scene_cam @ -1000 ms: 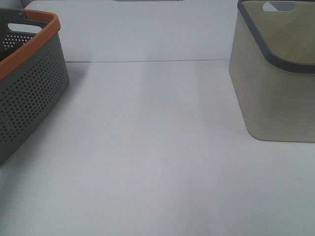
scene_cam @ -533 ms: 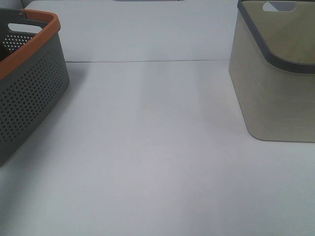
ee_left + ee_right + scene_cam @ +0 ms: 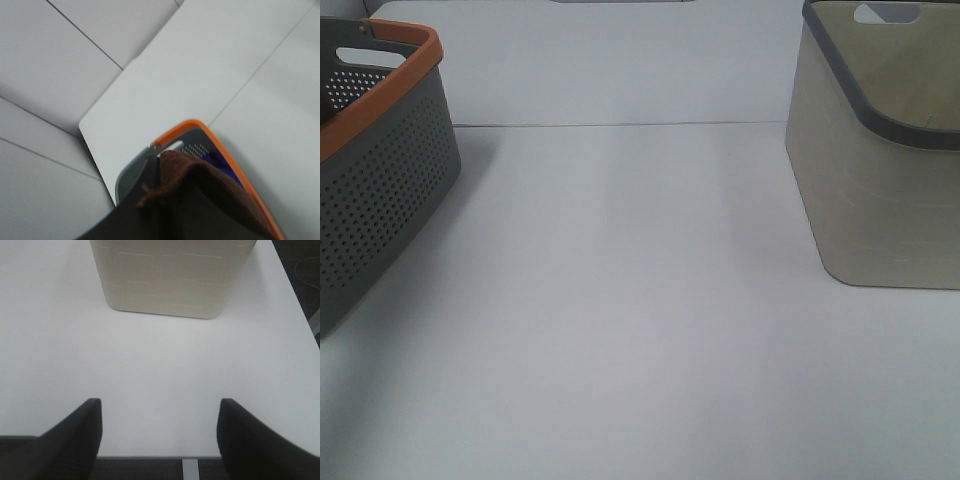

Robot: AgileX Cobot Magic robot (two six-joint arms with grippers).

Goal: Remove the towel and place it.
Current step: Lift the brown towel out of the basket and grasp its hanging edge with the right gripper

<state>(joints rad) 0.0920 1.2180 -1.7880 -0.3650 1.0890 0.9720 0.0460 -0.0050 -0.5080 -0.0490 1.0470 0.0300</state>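
The dark reddish-brown towel (image 3: 205,187) shows in the left wrist view, bunched and lifted over the grey basket with the orange rim (image 3: 172,137). My left gripper (image 3: 157,182) is shut on the towel's edge, with one dark finger (image 3: 151,167) showing beside it. My right gripper (image 3: 160,432) is open and empty, well above the white table near its front edge, facing the beige basket (image 3: 170,280). Neither gripper shows in the exterior view, but a dark bit of the towel does, in the grey basket.
In the exterior view the grey perforated basket (image 3: 380,170) stands at the left edge and the beige basket with a grey rim (image 3: 880,180) at the right. Something blue (image 3: 220,165) lies inside the grey basket. The white table (image 3: 620,300) spans between them.
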